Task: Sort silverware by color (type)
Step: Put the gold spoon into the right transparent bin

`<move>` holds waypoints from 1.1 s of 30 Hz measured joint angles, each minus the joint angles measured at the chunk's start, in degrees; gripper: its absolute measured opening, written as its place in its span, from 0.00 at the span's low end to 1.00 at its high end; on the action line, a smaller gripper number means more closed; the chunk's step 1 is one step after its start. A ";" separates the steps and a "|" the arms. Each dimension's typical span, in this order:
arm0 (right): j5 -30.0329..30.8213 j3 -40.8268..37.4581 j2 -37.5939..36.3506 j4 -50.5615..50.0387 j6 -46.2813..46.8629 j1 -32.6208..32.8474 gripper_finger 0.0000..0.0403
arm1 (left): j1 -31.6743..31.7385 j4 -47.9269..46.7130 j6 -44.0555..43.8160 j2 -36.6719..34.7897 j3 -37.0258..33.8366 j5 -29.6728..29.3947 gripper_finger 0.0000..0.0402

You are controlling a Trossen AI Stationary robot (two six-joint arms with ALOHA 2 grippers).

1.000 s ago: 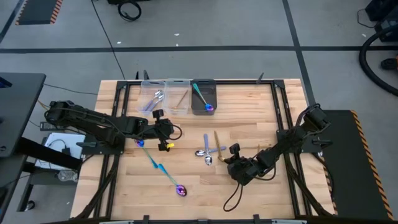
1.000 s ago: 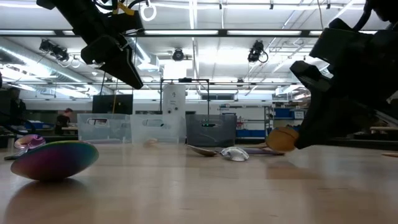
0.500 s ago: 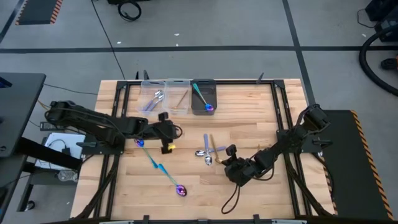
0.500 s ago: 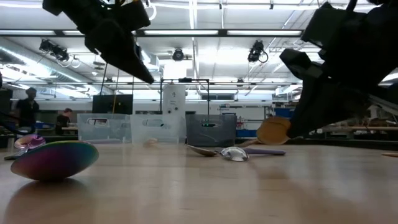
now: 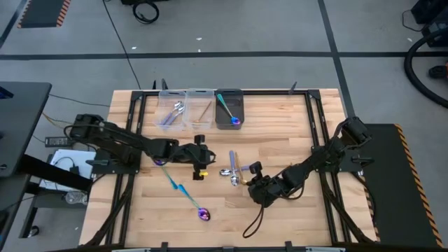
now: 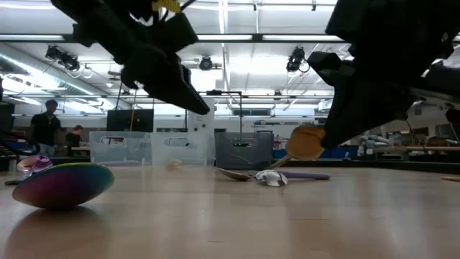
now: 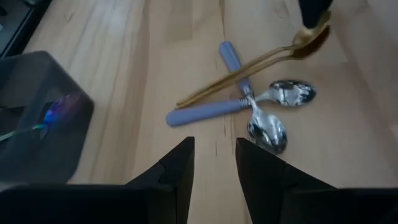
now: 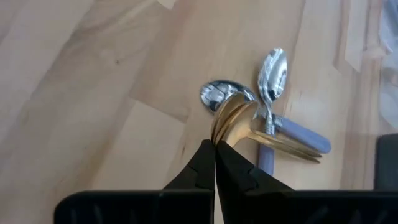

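Since a second ago the left tool [image 5: 202,162] has slid right toward the crossed lilac-handled spoons [image 5: 232,169], and the right tool [image 5: 249,178] has lifted its gold spoon [image 6: 305,143]. We see the right tool clamped on that gold spoon mid-counter [image 5: 280,133]; the left tool hovers with fingers apart, empty. No writing is legible. Open wood lies near us.

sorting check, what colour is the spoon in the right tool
Gold; it shows best in the right wrist view.

Three small bins [image 5: 201,108] side by side along wooden table's [image 5: 280,119] far edge. Crossed lilac-handled spoons [image 5: 232,170] mid-table, between left tool [image 5: 204,164] and right tool [image 5: 250,179]. Teal-handled spoon [image 5: 186,194] lies nearer front.
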 joint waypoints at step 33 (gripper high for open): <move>-1.07 0.45 -0.07 10.08 11.37 -6.82 0.02 | -4.09 19.38 8.62 20.85 6.38 5.41 0.31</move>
